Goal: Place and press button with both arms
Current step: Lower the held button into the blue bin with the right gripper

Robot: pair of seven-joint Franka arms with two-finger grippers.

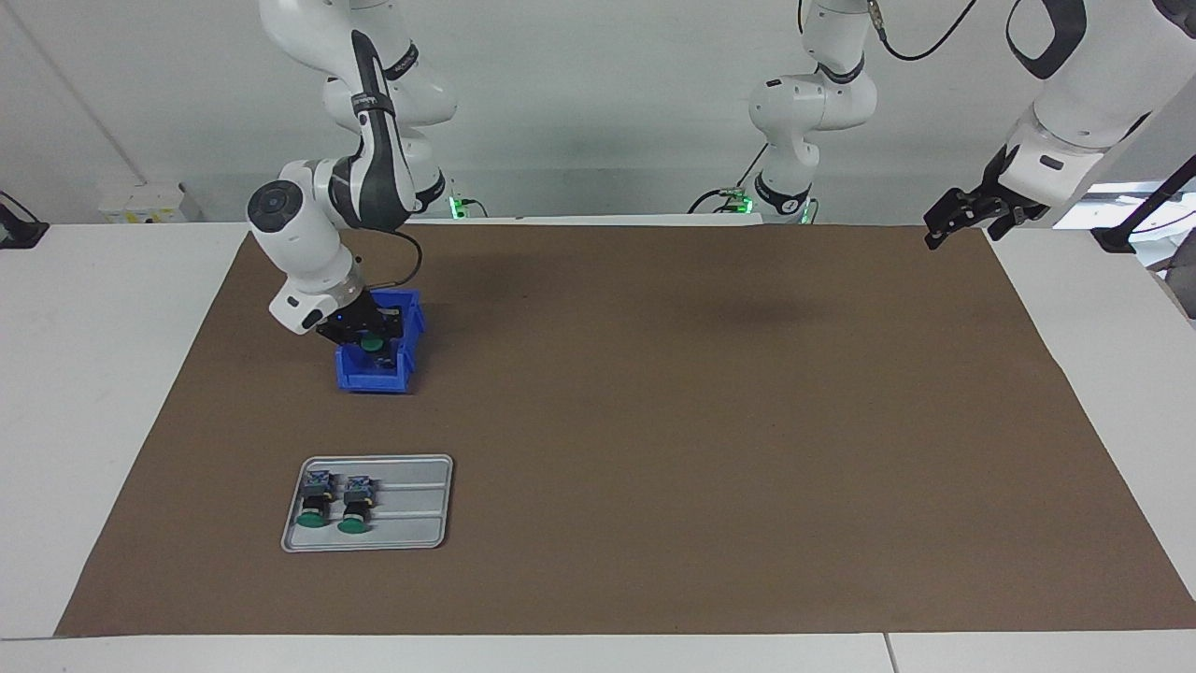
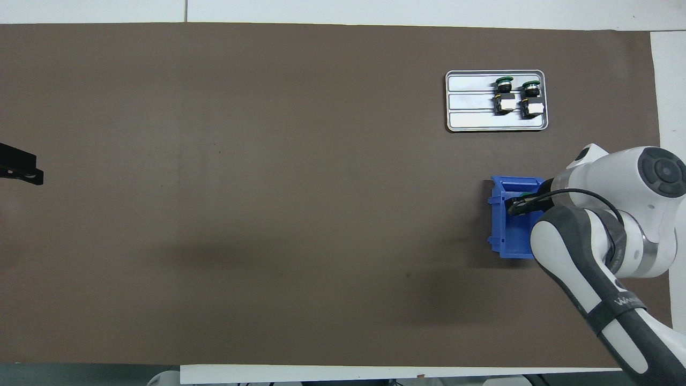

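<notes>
Two buttons (image 1: 313, 505) (image 1: 355, 507) with green caps lie side by side on a grey tray (image 1: 411, 505), also seen in the overhead view (image 2: 471, 102). A third button (image 1: 372, 344) shows its green cap inside a blue bin (image 1: 374, 379). My right gripper (image 1: 366, 335) reaches down into that bin, right at the button; in the overhead view the gripper (image 2: 522, 203) is partly hidden by the arm. My left gripper (image 1: 942, 229) is open and empty, and waits raised over the left arm's end of the table (image 2: 21, 169).
A brown mat (image 1: 710, 421) covers the table. The bin (image 2: 506, 236) stands toward the right arm's end, and the tray lies farther from the robots than the bin. White table shows around the mat.
</notes>
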